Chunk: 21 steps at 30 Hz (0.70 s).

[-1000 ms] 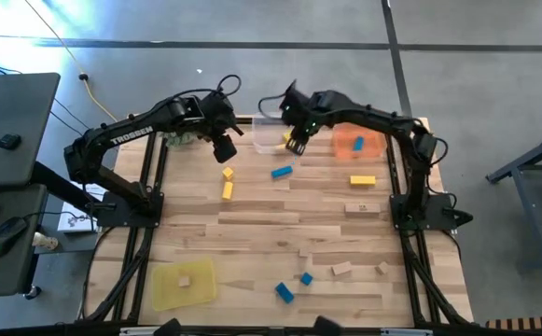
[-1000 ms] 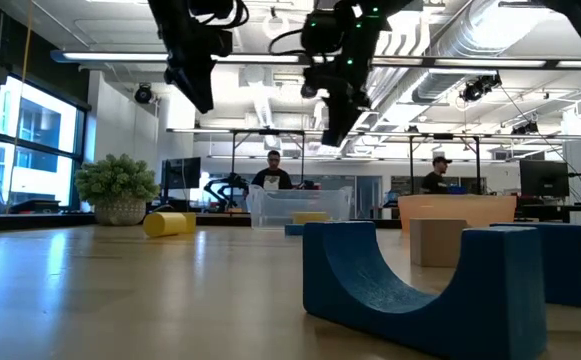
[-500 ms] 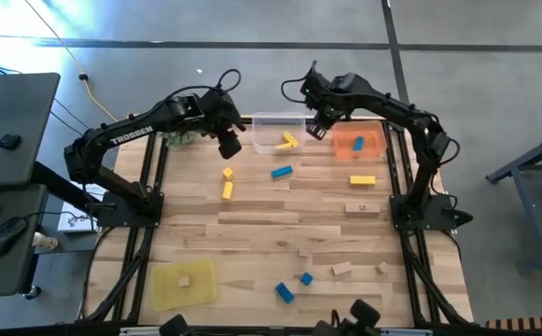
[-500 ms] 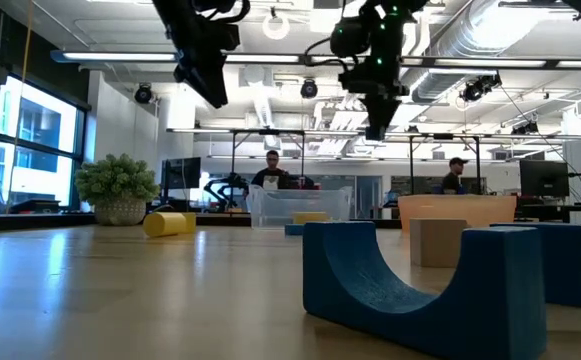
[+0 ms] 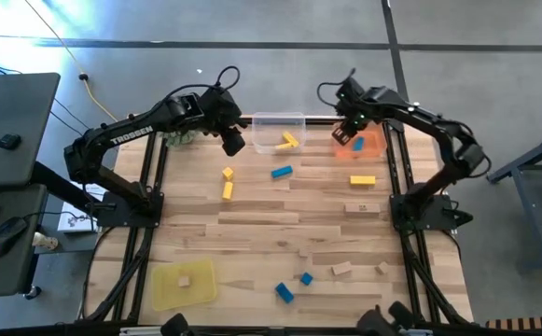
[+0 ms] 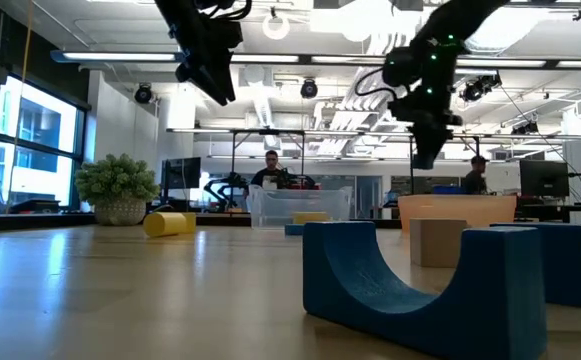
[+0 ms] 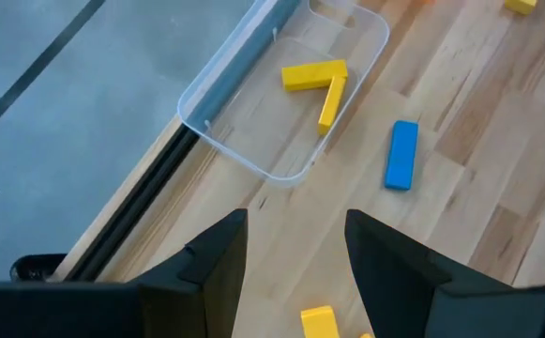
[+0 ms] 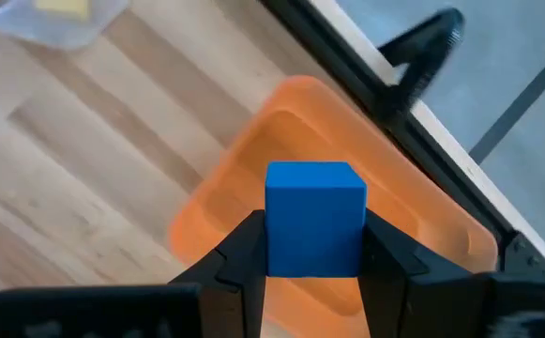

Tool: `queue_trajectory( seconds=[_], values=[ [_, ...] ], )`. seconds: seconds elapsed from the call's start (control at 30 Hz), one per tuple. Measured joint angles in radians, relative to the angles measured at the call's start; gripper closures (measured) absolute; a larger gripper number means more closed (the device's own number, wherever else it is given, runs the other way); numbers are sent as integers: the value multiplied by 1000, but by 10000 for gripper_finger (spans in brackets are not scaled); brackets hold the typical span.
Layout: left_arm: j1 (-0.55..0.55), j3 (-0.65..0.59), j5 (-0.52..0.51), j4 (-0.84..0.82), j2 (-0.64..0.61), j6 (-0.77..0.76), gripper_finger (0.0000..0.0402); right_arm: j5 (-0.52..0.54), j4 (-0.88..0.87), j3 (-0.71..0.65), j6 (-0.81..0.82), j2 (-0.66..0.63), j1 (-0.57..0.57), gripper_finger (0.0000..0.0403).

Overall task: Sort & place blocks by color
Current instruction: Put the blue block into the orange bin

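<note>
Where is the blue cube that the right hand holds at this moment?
The blue cube is clamped between the fingers of the right hand, held in the air above the orange tray at the table's far right, beside the clear tray.

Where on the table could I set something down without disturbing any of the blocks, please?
The widest bare stretch is the middle band of the table, between the yellow blocks and the blue blocks near the front. The left edge above the yellow tray is also free. The far edge is crowded: clear tray, orange tray, both arms.

Bright ceiling lights glare overhead; background and near foreground blur softly.
</note>
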Motion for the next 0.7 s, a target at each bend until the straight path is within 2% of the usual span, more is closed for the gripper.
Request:
queue_trajectory(
  seconds=[0.13, 0.23, 0.33, 0.7],
  values=[
    [0, 0, 0, 0, 0, 0, 232, -8, 30, -37, 10, -21, -44, 301],
    [0, 0, -1, 0, 0, -13, 232, -59, 67, -65, 27, -12, -72, 301],
    [0, 0, -1, 0, 0, -39, 232, -99, 105, -91, 35, 9, -92, 301],
    [0, 0, -2, 5, 0, -181, 232, -131, 123, -103, 16, 115, -118, 301]
  ],
)
